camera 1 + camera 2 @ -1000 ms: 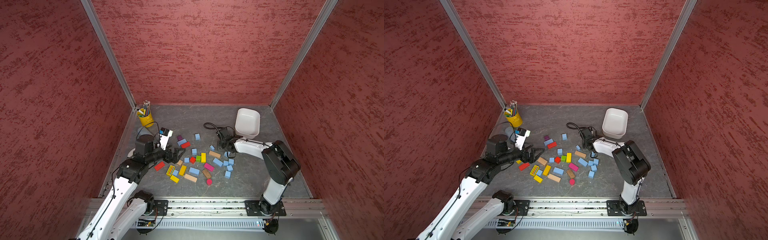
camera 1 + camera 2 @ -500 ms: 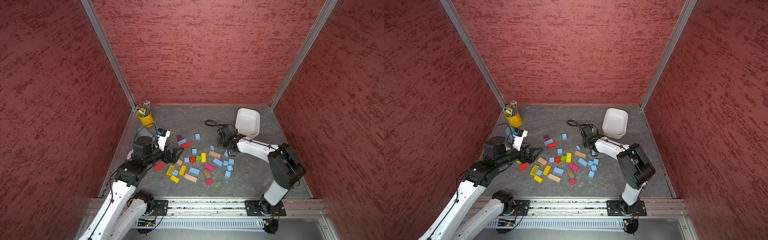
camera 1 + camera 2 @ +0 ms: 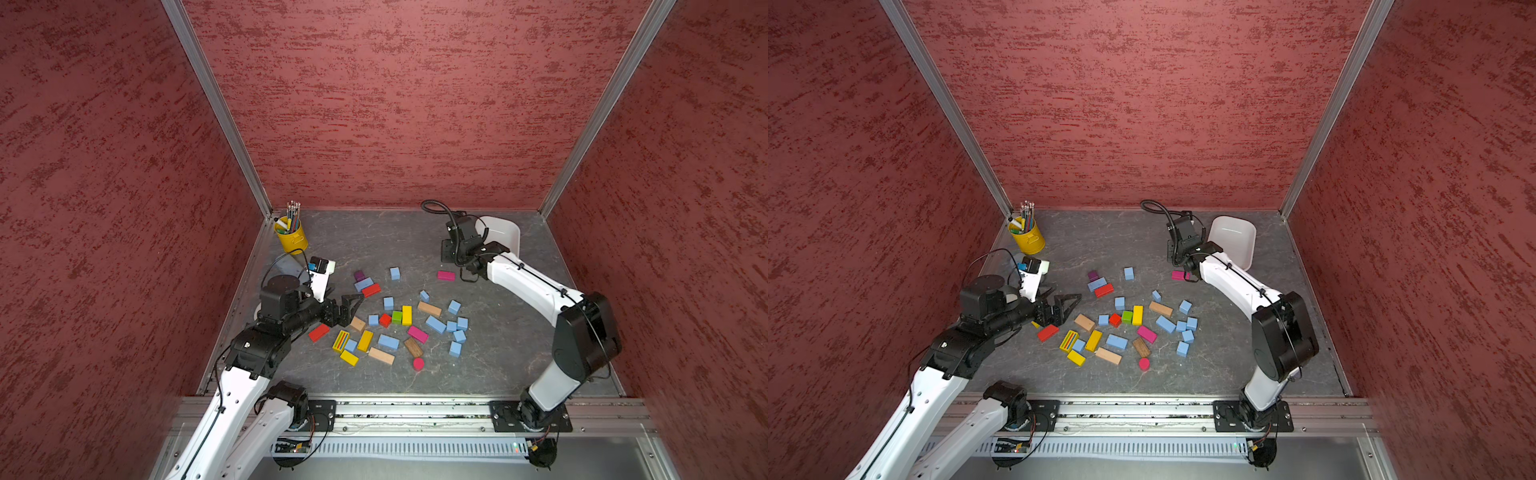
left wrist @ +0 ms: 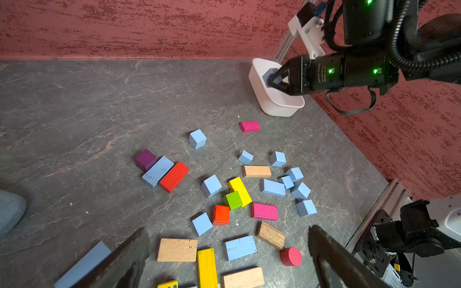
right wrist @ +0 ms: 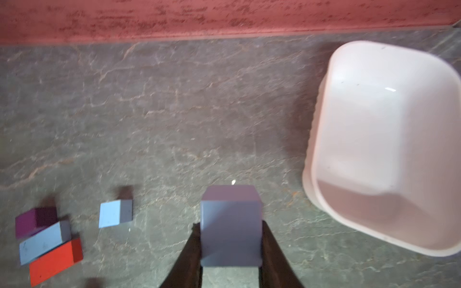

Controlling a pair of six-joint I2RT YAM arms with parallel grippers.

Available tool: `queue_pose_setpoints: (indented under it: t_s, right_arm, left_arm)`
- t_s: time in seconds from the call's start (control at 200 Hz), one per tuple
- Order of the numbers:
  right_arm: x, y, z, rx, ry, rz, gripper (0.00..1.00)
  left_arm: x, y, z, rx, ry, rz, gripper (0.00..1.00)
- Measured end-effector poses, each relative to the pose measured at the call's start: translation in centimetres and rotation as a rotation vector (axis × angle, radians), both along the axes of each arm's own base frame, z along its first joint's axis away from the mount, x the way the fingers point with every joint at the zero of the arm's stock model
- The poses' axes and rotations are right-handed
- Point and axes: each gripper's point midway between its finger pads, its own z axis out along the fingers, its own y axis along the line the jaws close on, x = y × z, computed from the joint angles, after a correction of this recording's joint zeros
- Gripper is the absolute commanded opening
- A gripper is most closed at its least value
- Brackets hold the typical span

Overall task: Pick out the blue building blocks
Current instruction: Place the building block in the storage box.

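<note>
The right pincer pinches a blue cube between its two fingers, raised off the grey surface and just beside the white tub, not over it. Only the wrist views show that grip. In both top views the arm's wrist hides the cube and stands at the tub's 9 o'clock side, with the tub at 1 o'clock on the surface. The cube sits square between the fingers, one flat face toward the wrist camera, and it has no long side to tell. The left pincer stands spread wide, holding nothing, at 9 o'clock of the loose blocks. Among them a long blue block lies flat between a purple cube and a red block, its length running 8 to 2 o'clock.
</note>
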Motion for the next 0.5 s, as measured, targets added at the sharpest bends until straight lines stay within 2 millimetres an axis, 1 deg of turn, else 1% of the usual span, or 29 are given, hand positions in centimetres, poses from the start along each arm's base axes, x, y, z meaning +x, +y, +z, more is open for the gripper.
queue_pose_setpoints:
  t_s: [0.105,0.235,0.391,0.501]
  right_arm:
    - [1.5,-2.1,1.2,-0.002,-0.024,-0.039,0.10]
    - [3.1,-4.7,1.9,-0.007,-0.038,-0.083,0.10]
    - [4.7,-8.2,1.9,-0.013,-0.035,-0.138,0.10]
    - [5.8,-10.7,1.5,-0.013,-0.027,-0.178,0.10]
  left_arm:
    - [-0.1,0.1,0.2,-0.003,-0.010,0.004,1.00]
    - [-0.1,0.1,0.3,-0.009,-0.010,0.007,1.00]
    - [-0.1,0.2,0.5,-0.013,-0.018,0.010,0.99]
    - [-0.2,0.2,0.7,-0.015,-0.029,0.013,1.00]
